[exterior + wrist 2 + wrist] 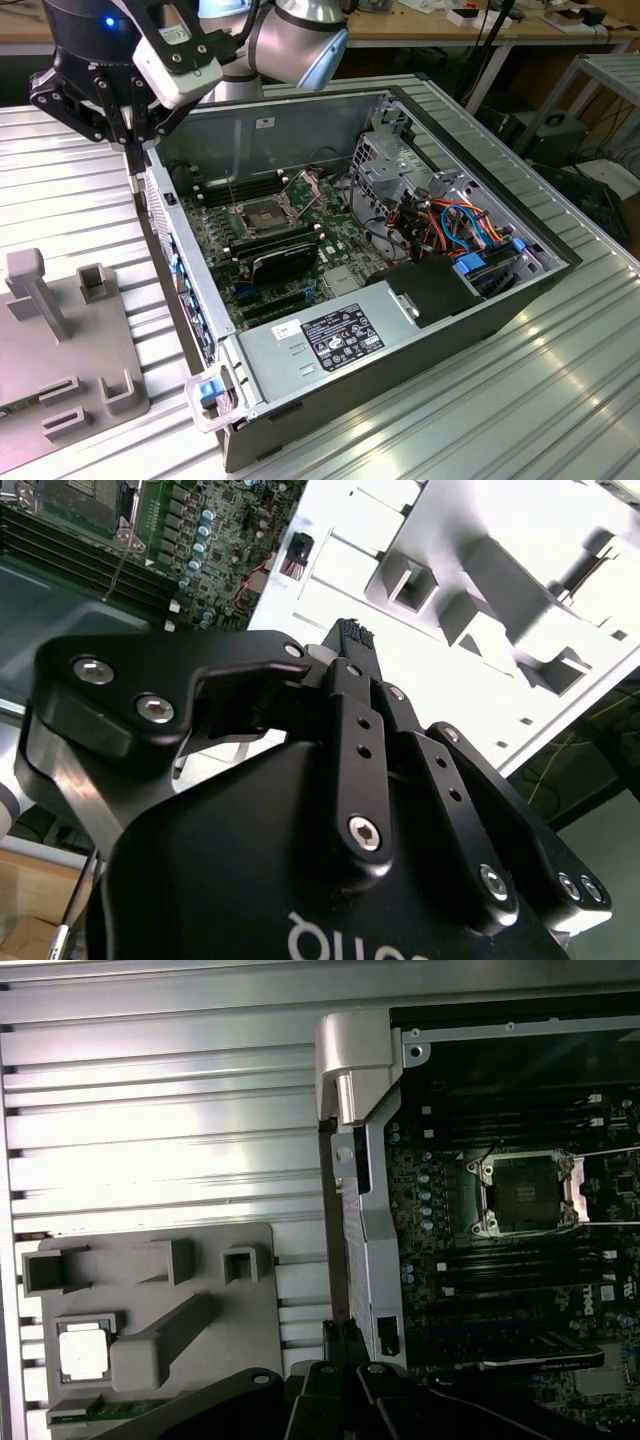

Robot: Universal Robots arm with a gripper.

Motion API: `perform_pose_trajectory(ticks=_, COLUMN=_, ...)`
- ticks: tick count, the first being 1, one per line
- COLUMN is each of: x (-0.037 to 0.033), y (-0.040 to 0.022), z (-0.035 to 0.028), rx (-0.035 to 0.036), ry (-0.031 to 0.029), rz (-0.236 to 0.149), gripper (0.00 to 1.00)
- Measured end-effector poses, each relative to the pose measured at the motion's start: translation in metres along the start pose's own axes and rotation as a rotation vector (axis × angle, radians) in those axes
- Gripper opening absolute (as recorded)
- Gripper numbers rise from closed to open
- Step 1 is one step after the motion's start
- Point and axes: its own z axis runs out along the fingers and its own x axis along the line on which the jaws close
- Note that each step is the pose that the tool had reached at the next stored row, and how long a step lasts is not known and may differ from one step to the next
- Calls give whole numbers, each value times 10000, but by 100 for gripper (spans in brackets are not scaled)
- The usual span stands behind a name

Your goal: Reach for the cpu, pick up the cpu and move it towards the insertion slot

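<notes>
The end effector (134,165) is black, built of bolted linkage arms. It hangs just outside the open computer case (320,120), above the case's perforated side wall. Its slim fingers look pressed together with nothing between them. In the first wrist view the cpu (82,1350), a flat pale silver square, lies in a pocket of the grey moulded fixture plate (250,1360) on the ribbed aluminium bench (150,1110), beside the case and apart from the end effector. Inside the case, the insertion slot (525,1192) is a silver-framed square with a dark centre. In the exterior view the picture's edge cuts off the plate. In the second wrist view the linkages hide much of the case.
</notes>
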Motion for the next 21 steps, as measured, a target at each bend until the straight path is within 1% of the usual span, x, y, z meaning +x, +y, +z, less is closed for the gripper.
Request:
perform_pose_trajectory(ticks=13, x=150, y=-11, z=2, rx=1, ry=12, rz=1, gripper=11)
perform_pose_trajectory(ticks=16, x=199, y=-15, z=3, rx=1, ry=15, rz=1, gripper=11)
perform_pose_trajectory(ticks=21, x=260, y=-20, z=3, rx=2, ry=19, rz=1, gripper=11)
